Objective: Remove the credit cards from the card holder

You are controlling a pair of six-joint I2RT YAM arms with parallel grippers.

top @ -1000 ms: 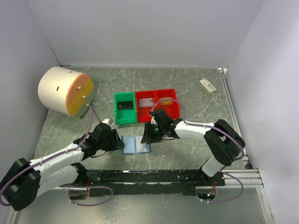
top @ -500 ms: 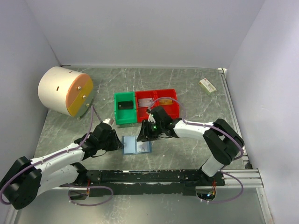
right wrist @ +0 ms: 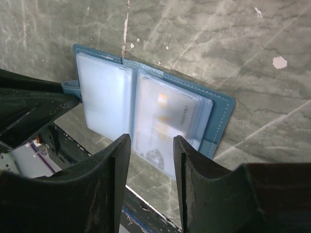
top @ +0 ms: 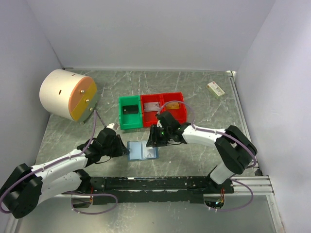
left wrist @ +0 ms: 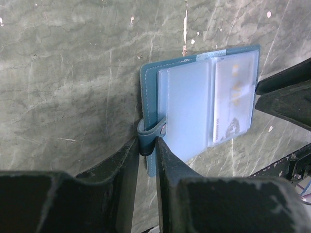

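Close to the middle of the counter's (top: 204,145) near edge, the blue card holder (top: 143,151) lies open and flat. The left end effector (left wrist: 147,150) pinches the strap tab on its left edge. The right end effector (right wrist: 151,145), jaws spread, stands over its right half, where a credit card (right wrist: 167,124) sits sleeved. Open counter runs rightward, and the green bin (top: 130,125) and red bins (top: 172,95) stand just beyond.

Credit card (right wrist: 167,121) behind frosted sleeve, right half of open card holder (right wrist: 218,116): one short dark printed word, too blurred to read; orange marks beside it illegible. No other legible text.
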